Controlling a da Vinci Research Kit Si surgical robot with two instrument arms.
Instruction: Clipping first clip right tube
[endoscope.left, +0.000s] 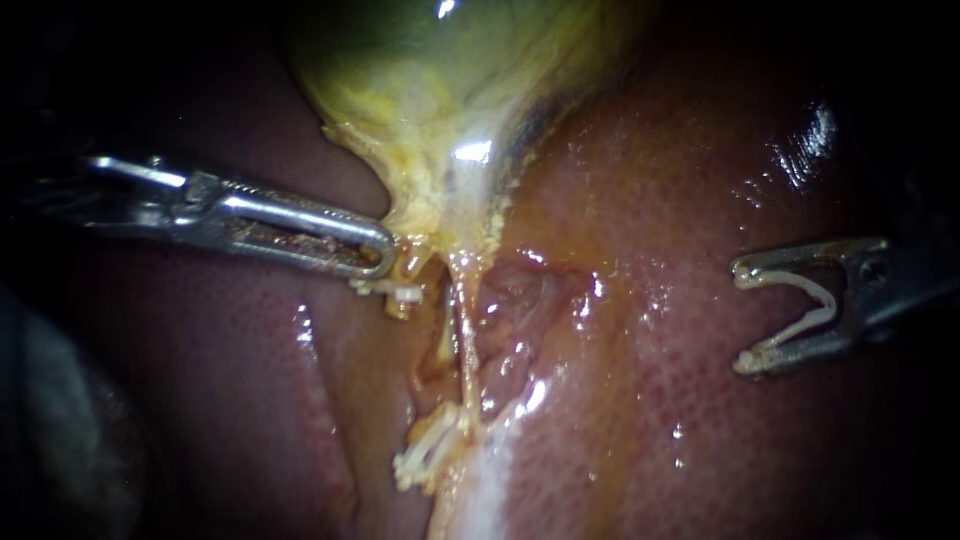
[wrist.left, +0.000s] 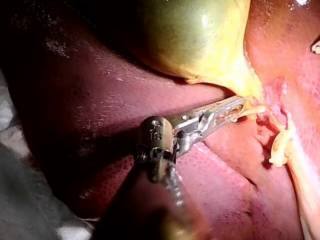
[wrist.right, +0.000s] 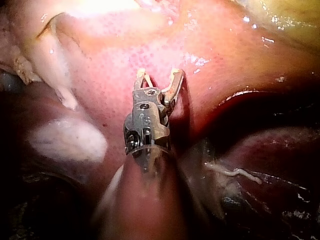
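Left instrument (endoscope.left: 375, 255): enters from the left edge at mid-height; jaws narrow, closed on the yellow neck tissue (endoscope.left: 415, 225) under the gallbladder (endoscope.left: 420, 80).
Placed clip (endoscope.left: 392, 292): small and white, just below those jaw tips.
Right tube (endoscope.left: 463, 335): centre of the frame, a thin pale strand running down from the neck, bare along its middle.
Lower clips (endoscope.left: 428, 455): a white cluster at bottom centre, near the tube's lower end; I cannot tell which tube they sit on.
Liver (endoscope.left: 700, 250): wet and red, fills the right half.
Right instrument (endoscope.left: 742, 318): at the right edge, well apart from the tube; jaws wide, with a white open clip (endoscope.left: 815, 310) seated against both.
Risk: crossing the liver, the spread tips could scrape it. A shallow or slanted approach could catch only part of the tube, or take in the tissue beside it. If the left pull slackens, the strand would likely sag out of line.
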